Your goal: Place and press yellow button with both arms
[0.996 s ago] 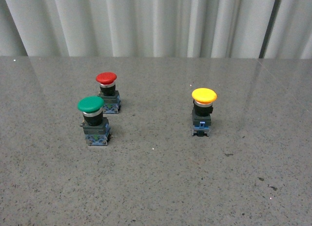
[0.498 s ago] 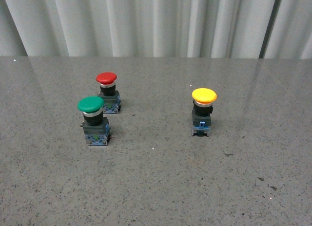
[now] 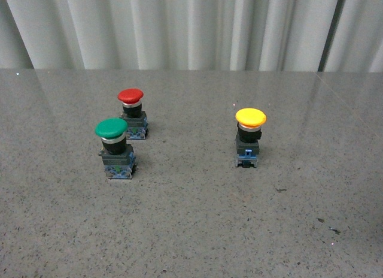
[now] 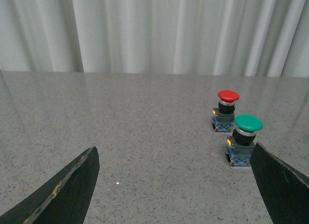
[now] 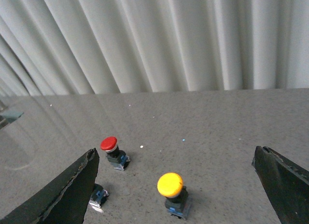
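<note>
The yellow button (image 3: 250,137) stands upright on the grey speckled table, right of centre, with a yellow mushroom cap, black body and blue base. Neither arm appears in the front view. In the right wrist view the yellow button (image 5: 172,192) sits between and beyond the spread black fingers of my right gripper (image 5: 176,185), which is open and holds nothing. My left gripper (image 4: 174,185) is open too, its fingers wide apart over bare table. The yellow button does not show in the left wrist view.
A green-capped switch (image 3: 115,148) and a red-capped switch (image 3: 132,113) stand at the left of the table (image 3: 191,230). The green switch (image 4: 243,146) is close to one left finger (image 4: 282,185). White pleated curtains (image 3: 179,26) hang behind the table's far edge.
</note>
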Tool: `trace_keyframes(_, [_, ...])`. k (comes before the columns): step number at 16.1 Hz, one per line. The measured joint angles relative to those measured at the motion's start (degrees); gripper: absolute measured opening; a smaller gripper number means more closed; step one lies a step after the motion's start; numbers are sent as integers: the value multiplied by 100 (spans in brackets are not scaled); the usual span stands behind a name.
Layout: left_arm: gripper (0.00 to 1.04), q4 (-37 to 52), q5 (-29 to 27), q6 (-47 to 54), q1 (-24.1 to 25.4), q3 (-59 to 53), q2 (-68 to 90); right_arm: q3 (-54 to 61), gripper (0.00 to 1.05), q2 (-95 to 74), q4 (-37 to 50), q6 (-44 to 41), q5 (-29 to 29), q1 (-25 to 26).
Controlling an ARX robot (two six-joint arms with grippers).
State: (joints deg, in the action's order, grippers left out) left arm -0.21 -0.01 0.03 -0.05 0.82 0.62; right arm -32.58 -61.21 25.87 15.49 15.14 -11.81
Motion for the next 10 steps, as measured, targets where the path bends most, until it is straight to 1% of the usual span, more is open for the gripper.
trace_keyframes(4, [98, 0, 0, 0, 0, 0, 0, -1751, 98, -1928, -636, -304, -367, -828])
trace_keyframes(6, [98, 0, 0, 0, 0, 2, 0, -2352, 98, -2603, -962, -555, -629, -1187])
trace_keyframes(7, [98, 0, -2, 0, 0, 2, 0, -2455, 98, -2806, -1058, -684, -684, -1305])
trace_keyframes(8, [98, 0, -2, 0, 0, 0, 0, -2474, 95, -2990, -1180, -815, -778, -1384])
trace_keyframes(10, [98, 0, -2, 0, 0, 0, 0, -2474, 71, -3276, -1268, -1032, -940, -1408])
